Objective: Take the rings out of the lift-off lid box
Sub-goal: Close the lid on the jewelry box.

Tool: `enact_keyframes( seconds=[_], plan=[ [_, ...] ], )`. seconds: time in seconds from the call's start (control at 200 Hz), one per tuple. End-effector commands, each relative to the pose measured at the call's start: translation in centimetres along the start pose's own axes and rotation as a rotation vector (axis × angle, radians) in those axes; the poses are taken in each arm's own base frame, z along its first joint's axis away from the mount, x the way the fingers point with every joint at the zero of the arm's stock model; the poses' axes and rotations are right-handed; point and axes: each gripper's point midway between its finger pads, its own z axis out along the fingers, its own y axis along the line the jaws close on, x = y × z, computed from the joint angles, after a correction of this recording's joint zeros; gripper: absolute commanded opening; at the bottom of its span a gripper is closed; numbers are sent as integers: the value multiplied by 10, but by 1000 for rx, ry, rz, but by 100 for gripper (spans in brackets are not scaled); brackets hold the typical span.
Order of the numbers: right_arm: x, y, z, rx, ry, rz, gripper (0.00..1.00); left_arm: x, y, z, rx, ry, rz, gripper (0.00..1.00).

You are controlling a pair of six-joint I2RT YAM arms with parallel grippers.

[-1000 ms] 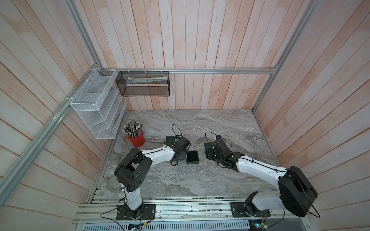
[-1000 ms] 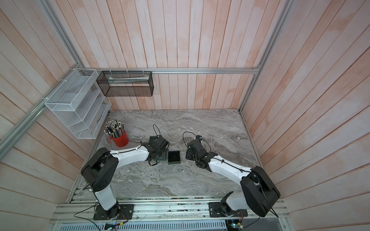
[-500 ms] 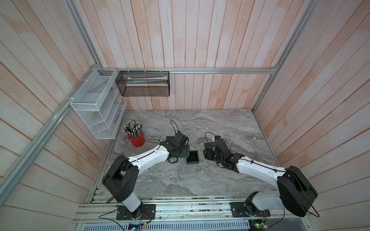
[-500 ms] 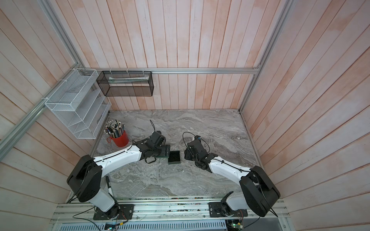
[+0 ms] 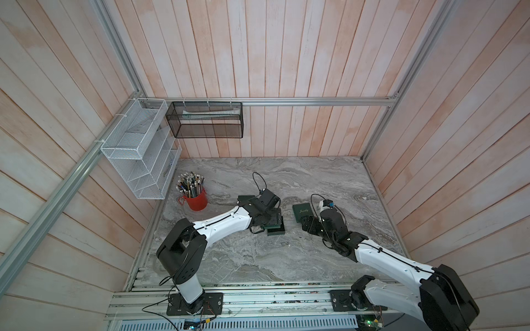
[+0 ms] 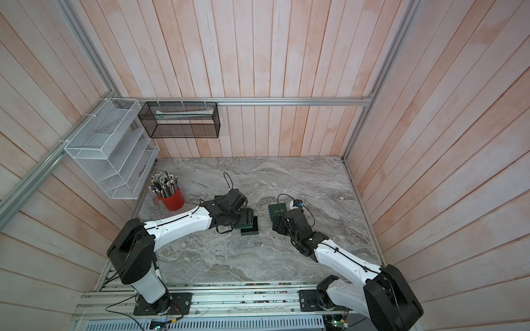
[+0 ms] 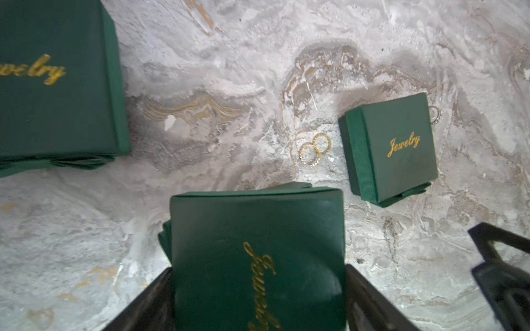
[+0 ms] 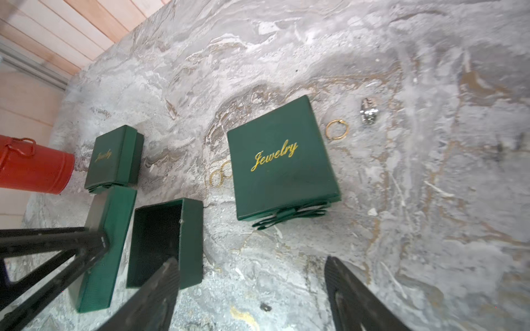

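Left gripper (image 7: 258, 269) is clamped across the green lid (image 7: 258, 229), jaws tight on both its sides. Right gripper (image 8: 251, 259) stands wide, nothing between its jaws, over the tabletop (image 8: 430, 200). The open box base (image 8: 163, 238) sits by one of its fingers (image 8: 160, 286), dark inside. The rings (image 8: 337, 129) lie on the tabletop ahead of it, either side of a closed box (image 8: 281, 160).
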Motion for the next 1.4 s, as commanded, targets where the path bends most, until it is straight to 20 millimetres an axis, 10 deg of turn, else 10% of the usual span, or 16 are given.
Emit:
enact_keyframes(
  seconds=[0.0,1.395],
  plan=[
    [-13,-10,-7,22,-67,-11,82,3,-4,5,-39,16,-17,86],
    [-7,-22,-7,-3,-27,-41,82,14,-4,25,-272,22,-96,85]
  ],
)
